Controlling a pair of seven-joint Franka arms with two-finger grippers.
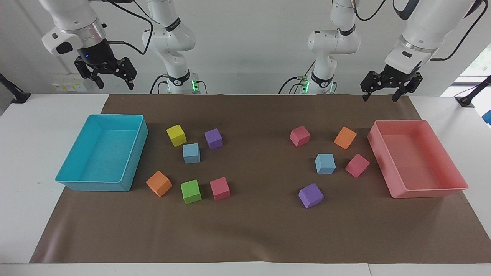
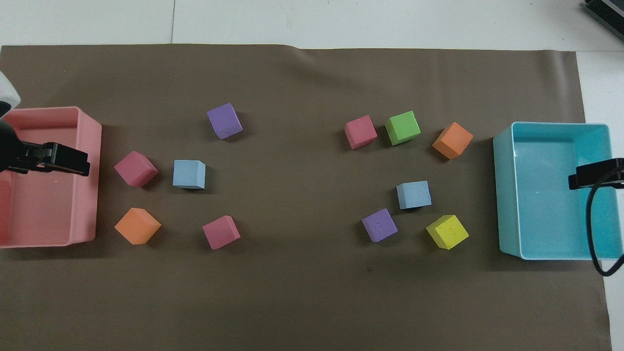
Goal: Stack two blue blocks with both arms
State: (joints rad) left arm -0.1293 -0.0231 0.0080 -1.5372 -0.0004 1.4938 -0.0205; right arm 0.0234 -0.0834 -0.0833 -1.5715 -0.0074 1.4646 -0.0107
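In the facing view I have both arms raised at the robots' end of the table, nothing picked up yet: the left gripper point(image 1: 383, 92) hangs with its fingers spread and empty above the mat's edge by the pink tray point(image 1: 458, 187), and the right gripper point(image 1: 114, 78) hangs the same way, open and empty, up by the turquoise tray point(image 1: 65, 180). One blue block point(image 1: 325, 163) sits flat on the mat between a pink block point(image 1: 357, 165) and a purple block point(image 1: 310, 195); the other blue block point(image 1: 191, 153) lies between a yellow block point(image 1: 176, 135) and a second purple block point(image 1: 213, 138), quite close to both. In the overhead view that block point(image 2: 414, 194) has little room beside it, so I judge I should turn the right wrist to bring the fingers down on its two free faces. The first block point(image 2: 189, 174) lies squarer, an easier grasp for the left arm; I would lift one and lower it slowly, edges aligned.
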